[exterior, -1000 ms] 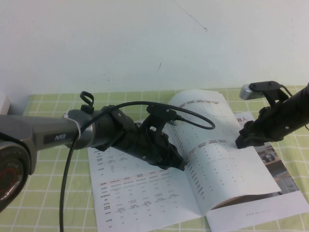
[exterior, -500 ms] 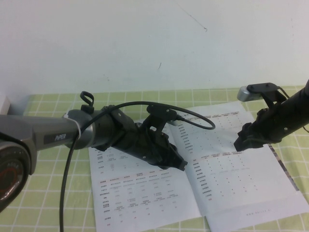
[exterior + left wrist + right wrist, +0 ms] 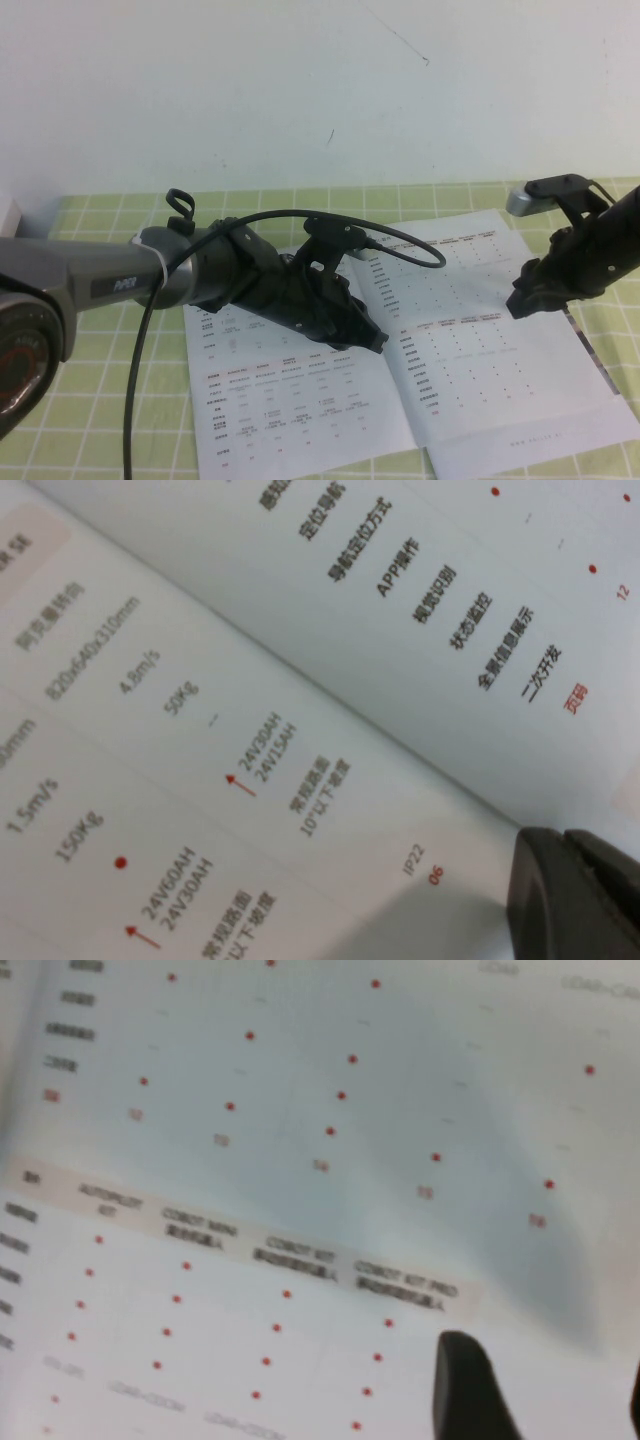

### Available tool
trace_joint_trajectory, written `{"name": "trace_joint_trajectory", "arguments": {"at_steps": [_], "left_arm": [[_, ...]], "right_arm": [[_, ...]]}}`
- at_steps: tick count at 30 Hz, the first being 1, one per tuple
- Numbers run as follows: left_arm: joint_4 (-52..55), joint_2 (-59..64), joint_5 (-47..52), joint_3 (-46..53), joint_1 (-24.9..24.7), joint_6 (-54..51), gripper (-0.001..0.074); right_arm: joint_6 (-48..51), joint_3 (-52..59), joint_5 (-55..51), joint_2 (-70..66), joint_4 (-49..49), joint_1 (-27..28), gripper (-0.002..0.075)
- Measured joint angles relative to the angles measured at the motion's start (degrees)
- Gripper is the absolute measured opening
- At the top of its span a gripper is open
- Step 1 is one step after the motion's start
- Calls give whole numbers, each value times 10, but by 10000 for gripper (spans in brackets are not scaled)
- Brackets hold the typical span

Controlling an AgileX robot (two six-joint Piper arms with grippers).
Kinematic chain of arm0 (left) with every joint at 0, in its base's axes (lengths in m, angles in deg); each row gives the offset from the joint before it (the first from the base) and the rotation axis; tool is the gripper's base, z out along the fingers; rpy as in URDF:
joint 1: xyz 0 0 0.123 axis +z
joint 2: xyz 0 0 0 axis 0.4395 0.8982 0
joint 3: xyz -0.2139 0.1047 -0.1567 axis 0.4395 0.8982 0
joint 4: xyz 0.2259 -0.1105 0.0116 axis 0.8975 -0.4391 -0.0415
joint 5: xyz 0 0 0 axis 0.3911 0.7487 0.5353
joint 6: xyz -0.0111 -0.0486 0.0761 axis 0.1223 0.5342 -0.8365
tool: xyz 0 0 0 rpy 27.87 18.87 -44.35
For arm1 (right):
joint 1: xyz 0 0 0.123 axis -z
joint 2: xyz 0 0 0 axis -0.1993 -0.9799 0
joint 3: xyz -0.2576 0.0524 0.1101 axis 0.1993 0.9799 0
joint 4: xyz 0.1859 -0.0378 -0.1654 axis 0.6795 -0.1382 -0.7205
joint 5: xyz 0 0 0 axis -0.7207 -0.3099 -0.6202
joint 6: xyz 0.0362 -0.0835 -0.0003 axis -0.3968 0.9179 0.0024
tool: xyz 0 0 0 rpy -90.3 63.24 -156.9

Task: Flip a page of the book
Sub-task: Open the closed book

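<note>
The book (image 3: 300, 400) lies open and flat on the green checked cloth. Its right-hand page (image 3: 480, 350), white with dotted tables, rests flat. My left gripper (image 3: 375, 343) is down at the spine. In the left wrist view its fingers (image 3: 565, 842) are shut together, with their tips on the left page (image 3: 250, 730) beside the fold. My right gripper (image 3: 522, 303) hovers over the right page's outer half. In the right wrist view it (image 3: 545, 1370) is open, with nothing between its fingers and the page (image 3: 300, 1160) below.
The green checked cloth (image 3: 100, 400) covers the table up to a white wall. A black cable (image 3: 400, 240) loops above the left wrist. A pale object (image 3: 8, 215) sits at the far left edge. The book's lower corner comes close to the bottom of the high view.
The page that arched up over the right side has dropped flat onto the right half. My right gripper has drawn away to the right, still open. The left arm has not moved.
</note>
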Motion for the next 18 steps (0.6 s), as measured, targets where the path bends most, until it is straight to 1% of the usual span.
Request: {"name": "trace_joint_trajectory", "arguments": {"at_steps": [6, 8, 14, 16, 18], "left_arm": [[0, 0, 0, 0, 0, 0, -4], [0, 0, 0, 0, 0, 0, -4], [0, 0, 0, 0, 0, -1, -4], [0, 0, 0, 0, 0, -1, -4], [0, 0, 0, 0, 0, -1, -4]], "right_arm": [[-52, -1, 1, 0, -90, 7, 335], [-65, -1, 4, 0, -117, 7, 324], [-74, -1, 5, 0, -154, 7, 227], [-74, -1, 5, 0, -159, 7, 210], [-76, -10, -18, 0, -172, 6, 171]]}}
